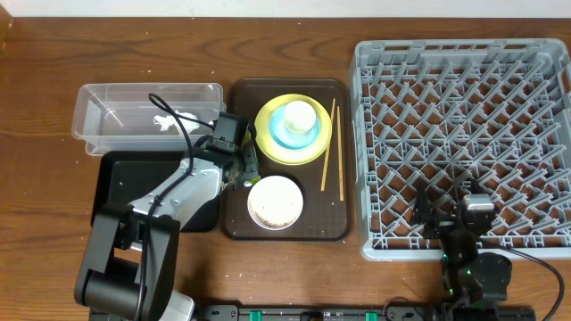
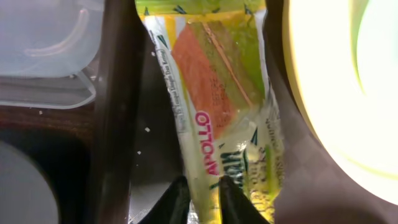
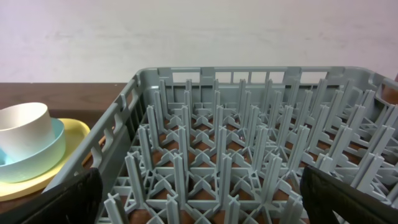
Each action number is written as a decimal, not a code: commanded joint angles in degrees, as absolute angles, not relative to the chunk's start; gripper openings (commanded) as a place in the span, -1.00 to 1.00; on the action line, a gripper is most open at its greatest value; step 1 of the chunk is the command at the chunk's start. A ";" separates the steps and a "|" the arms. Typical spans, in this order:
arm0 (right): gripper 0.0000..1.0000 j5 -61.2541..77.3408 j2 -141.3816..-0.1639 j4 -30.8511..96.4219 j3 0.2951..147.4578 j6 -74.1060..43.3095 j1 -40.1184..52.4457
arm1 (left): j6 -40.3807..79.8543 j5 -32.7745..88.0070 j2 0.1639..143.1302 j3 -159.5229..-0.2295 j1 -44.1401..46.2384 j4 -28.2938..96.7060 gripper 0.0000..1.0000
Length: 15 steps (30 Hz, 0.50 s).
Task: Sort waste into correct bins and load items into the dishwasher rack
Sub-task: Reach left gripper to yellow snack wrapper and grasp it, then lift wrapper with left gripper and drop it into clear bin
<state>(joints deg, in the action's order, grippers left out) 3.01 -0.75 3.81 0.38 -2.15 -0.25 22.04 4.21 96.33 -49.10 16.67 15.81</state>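
Your left gripper is pinched down narrow on the snack wrapper, with the two black fingertips squeezing its near end at the bottom of the left wrist view. The wrapper's long axis runs pretty much bottom to top in that view, leaning a bit left as it goes up, with the APOLLO lettering running along the length. The far end points away from the fingers and goes off the top edge. It sits in the strip between the left wall of the brown serving tray and the yellow plate; can't tell if it's flat on the tray or lifted a touch. From overhead, that gripper is at the tray's left edge, just left of the plate and above the pale bowl. The blue bowl with the white cup in it is stacked on the plate. The chopsticks lie along the tray's right side, roughly top to bottom of frame. The clear tub at upper left has the tissue in it, with the black tray just below. Your right gripper is spread wide at the near edge of the rack.
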 commanded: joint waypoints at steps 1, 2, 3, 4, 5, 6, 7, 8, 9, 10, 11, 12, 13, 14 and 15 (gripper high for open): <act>0.98 3.22 -0.93 4.03 0.32 -2.09 -0.58 | 21.67 5.61 98.04 -48.86 16.86 16.38 -0.80; 0.98 3.22 -0.93 4.03 0.32 -2.09 -0.58 | 21.67 5.61 97.97 -48.88 16.86 16.40 -0.85; 0.98 3.22 -0.93 4.03 0.32 -2.11 -0.58 | 21.67 5.61 97.60 -48.88 16.84 16.67 -0.88; 0.99 3.22 -0.93 4.05 0.32 -2.11 -0.56 | 21.67 5.61 96.99 -48.93 16.84 17.08 -0.88; 0.99 3.22 -0.93 4.05 0.32 -2.11 -0.58 | 21.67 5.61 96.09 -49.06 16.86 17.54 -0.88; 0.98 3.22 -0.93 4.03 0.32 -2.09 -0.58 | 21.69 5.61 94.59 -49.15 16.86 17.78 -0.88; 0.98 3.22 -0.93 4.03 0.32 -2.09 -0.58 | 21.82 5.63 93.14 -49.25 16.86 17.89 -0.88; 0.99 3.22 -0.93 4.03 0.32 -2.09 -0.58 | 22.46 5.61 91.55 -49.30 16.86 17.89 -0.88; 0.99 3.22 -0.93 4.03 0.32 -2.09 -0.58 | 23.42 5.61 89.06 -49.36 16.86 17.85 -0.88; 0.98 3.22 -0.93 4.03 0.32 -2.11 -0.58 | 24.21 5.56 86.65 -49.43 16.84 17.69 -0.88; 0.99 3.22 -0.93 4.05 0.32 -2.09 -0.58 | 24.62 5.56 84.44 -49.43 16.84 17.39 -0.88; 0.98 3.22 -0.93 4.03 0.32 -2.09 -0.58 | 25.28 5.54 81.87 -49.43 16.84 16.95 -0.88; 0.98 3.22 -0.93 4.03 0.32 -2.09 -0.58 | 25.76 5.43 79.61 -49.43 16.82 16.49 -0.88; 0.98 3.22 -0.93 4.03 0.32 -2.11 -0.58 | 25.85 5.06 77.12 -49.43 16.71 15.86 -0.88; 0.98 3.22 -0.93 4.05 0.32 -2.11 -0.56 | 25.85 4.21 74.98 -49.43 16.60 15.20 -0.88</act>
